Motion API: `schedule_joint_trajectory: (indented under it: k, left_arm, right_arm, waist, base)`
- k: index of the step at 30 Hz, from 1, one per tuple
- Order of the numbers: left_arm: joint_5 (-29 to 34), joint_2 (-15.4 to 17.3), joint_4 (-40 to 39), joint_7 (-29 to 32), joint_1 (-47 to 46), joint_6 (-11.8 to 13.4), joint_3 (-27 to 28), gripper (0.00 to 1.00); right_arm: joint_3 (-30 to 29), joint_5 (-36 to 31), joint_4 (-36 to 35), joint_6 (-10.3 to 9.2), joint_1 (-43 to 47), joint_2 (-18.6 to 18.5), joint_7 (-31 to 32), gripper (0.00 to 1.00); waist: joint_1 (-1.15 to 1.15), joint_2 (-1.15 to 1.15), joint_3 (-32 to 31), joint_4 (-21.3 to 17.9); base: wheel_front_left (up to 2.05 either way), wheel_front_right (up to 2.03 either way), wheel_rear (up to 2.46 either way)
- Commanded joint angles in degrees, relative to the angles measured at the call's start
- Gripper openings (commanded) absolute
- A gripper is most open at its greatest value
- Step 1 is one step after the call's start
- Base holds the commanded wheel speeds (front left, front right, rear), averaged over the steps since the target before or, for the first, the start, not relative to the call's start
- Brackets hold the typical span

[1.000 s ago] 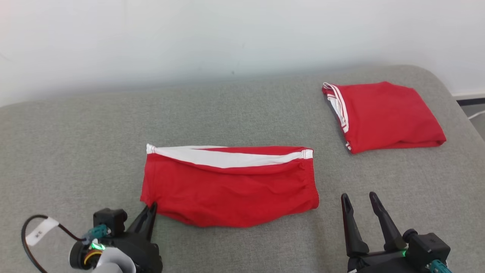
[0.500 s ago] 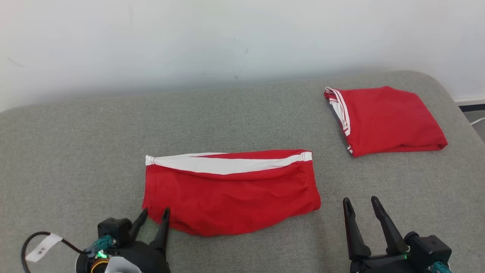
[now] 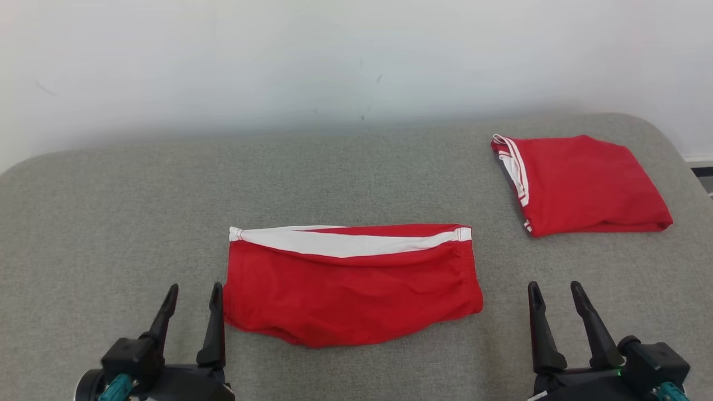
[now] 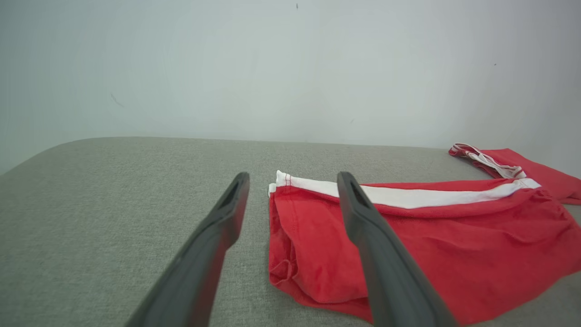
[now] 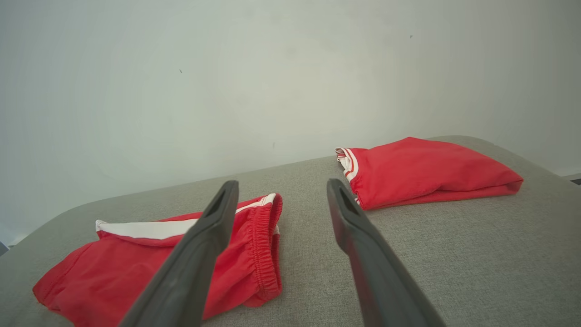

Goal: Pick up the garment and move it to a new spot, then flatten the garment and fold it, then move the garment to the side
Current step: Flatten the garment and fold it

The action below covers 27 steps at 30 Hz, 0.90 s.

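The red garment (image 3: 351,289) with its white band lies folded flat in the middle of the table (image 3: 111,223), on grey fabric. And the left gripper (image 3: 195,286) sits just off its left edge, fingers spread, free of the cloth, the inner finger right beside it. Over on the other side, the right gripper (image 3: 555,284) stands apart from the garment's right end, spread wide too. A 2nd folded red garment (image 3: 585,186) rests near the table's far right corner.
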Motion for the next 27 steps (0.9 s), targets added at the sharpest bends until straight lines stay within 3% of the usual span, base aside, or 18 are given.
schedule_joint_trajectory:
  k: [1,12,27]
  left_arm:
    - [0.5,-0.3,-2.1,-0.2,1.9,0.6,1.3,1.00]
    - [4.4,0.7,-12.0,-0.2,10.0,2.5,8.1,1.00]
    - [6.5,-1.0,-15.1,-0.2,16.1,2.7,9.0,1.00]
  right_arm:
    - [-0.5,-0.6,-0.1,0.03,0.3,0.0,0.0,1.00]
    - [-3.9,-1.2,-0.9,0.03,2.6,0.3,0.3,1.00]
    - [-3.5,-2.7,-0.2,0.03,4.1,0.6,1.3,1.00]
  waist:
    - [0.00,0.00,-0.5,0.5]
    - [0.00,0.00,-2.1,3.0]
    - [0.00,0.00,-3.8,4.2]
  base:
    - [0.00,0.00,0.00]
    - [0.00,0.00,0.00]
    - [0.00,0.00,0.00]
